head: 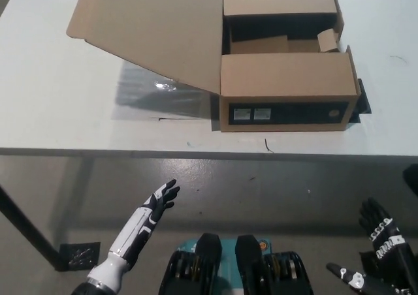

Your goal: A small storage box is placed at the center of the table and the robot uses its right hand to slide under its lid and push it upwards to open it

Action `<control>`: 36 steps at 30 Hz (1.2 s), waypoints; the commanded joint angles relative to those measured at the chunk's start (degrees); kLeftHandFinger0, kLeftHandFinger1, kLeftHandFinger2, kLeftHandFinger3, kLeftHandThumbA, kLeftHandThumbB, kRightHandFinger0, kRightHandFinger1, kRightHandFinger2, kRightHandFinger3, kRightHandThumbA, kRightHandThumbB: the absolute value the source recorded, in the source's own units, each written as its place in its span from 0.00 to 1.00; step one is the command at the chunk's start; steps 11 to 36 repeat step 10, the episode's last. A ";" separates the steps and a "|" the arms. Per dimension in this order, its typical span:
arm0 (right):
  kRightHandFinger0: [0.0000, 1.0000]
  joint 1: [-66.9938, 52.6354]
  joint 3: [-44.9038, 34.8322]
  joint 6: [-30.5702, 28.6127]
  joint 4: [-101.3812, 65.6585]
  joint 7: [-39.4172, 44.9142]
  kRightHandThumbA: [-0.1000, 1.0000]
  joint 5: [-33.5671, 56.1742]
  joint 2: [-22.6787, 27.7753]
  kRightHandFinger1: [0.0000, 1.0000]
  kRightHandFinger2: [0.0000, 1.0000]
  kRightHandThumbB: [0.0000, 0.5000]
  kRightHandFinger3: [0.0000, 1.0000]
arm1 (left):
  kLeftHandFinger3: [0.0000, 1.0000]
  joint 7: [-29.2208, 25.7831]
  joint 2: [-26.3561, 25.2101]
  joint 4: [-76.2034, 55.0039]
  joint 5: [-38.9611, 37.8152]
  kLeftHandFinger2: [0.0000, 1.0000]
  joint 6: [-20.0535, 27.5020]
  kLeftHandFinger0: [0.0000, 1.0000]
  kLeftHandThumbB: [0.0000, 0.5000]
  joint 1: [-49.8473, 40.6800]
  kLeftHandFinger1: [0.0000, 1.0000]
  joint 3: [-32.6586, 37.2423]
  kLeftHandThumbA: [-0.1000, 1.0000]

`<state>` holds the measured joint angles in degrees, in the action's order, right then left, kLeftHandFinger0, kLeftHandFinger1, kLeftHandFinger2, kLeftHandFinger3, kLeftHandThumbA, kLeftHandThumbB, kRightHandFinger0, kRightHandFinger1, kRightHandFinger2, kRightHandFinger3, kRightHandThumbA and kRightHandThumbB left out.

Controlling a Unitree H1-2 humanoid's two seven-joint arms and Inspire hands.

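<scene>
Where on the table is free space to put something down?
The table is bare left of the open lid and along the front edge before the box. A narrower bare strip lies right of the box. The middle is crowded.

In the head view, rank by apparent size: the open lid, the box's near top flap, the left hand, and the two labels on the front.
1. open lid
2. near top flap
3. left hand, though it sits nearer the camera, so true size is unsure
4. two labels, which look alike
</scene>
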<state>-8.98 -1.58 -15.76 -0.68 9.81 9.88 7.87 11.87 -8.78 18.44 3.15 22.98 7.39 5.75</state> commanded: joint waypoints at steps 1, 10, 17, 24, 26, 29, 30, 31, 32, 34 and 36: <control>1.00 0.90 0.08 -5.21 1.43 1.29 1.00 0.87 -0.16 1.00 1.00 0.74 1.00 | 1.00 -0.87 0.03 -0.29 -0.90 1.00 2.40 1.00 1.00 0.08 1.00 -0.76 1.00; 1.00 0.07 -0.26 -5.13 1.72 1.32 1.00 1.98 -0.13 1.00 1.00 0.76 1.00 | 1.00 -1.13 -0.07 0.67 -0.21 1.00 2.73 1.00 1.00 0.24 1.00 -0.85 1.00; 1.00 0.07 -0.26 -5.13 1.72 1.32 1.00 1.98 -0.13 1.00 1.00 0.76 1.00 | 1.00 -1.13 -0.07 0.67 -0.21 1.00 2.73 1.00 1.00 0.24 1.00 -0.85 1.00; 1.00 0.07 -0.26 -5.13 1.72 1.32 1.00 1.98 -0.13 1.00 1.00 0.76 1.00 | 1.00 -1.13 -0.07 0.67 -0.21 1.00 2.73 1.00 1.00 0.24 1.00 -0.85 1.00; 1.00 0.07 -0.26 -5.13 1.72 1.32 1.00 1.98 -0.13 1.00 1.00 0.76 1.00 | 1.00 -1.13 -0.07 0.67 -0.21 1.00 2.73 1.00 1.00 0.24 1.00 -0.85 1.00; 1.00 0.07 -0.26 -5.13 1.72 1.32 1.00 1.98 -0.13 1.00 1.00 0.76 1.00 | 1.00 -1.13 -0.07 0.67 -0.21 1.00 2.73 1.00 1.00 0.24 1.00 -0.85 1.00; 1.00 0.07 -0.26 -5.13 1.72 1.32 1.00 1.98 -0.13 1.00 1.00 0.76 1.00 | 1.00 -1.13 -0.07 0.67 -0.21 1.00 2.73 1.00 1.00 0.24 1.00 -0.85 1.00; 1.00 0.07 -0.26 -5.13 1.72 1.32 1.00 1.98 -0.13 1.00 1.00 0.76 1.00 | 1.00 -1.13 -0.07 0.67 -0.21 1.00 2.73 1.00 1.00 0.24 1.00 -0.85 1.00; 1.00 0.07 -0.26 -5.13 1.72 1.32 1.00 1.98 -0.13 1.00 1.00 0.76 1.00 | 1.00 -1.13 -0.07 0.67 -0.21 1.00 2.73 1.00 1.00 0.24 1.00 -0.85 1.00; 1.00 0.07 -0.26 -5.13 1.72 1.32 1.00 1.98 -0.13 1.00 1.00 0.76 1.00 | 1.00 -1.13 -0.07 0.67 -0.21 1.00 2.73 1.00 1.00 0.24 1.00 -0.85 1.00; 1.00 0.07 -0.26 -5.13 1.72 1.32 1.00 1.98 -0.13 1.00 1.00 0.76 1.00 | 1.00 -1.13 -0.07 0.67 -0.21 1.00 2.73 1.00 1.00 0.24 1.00 -0.85 1.00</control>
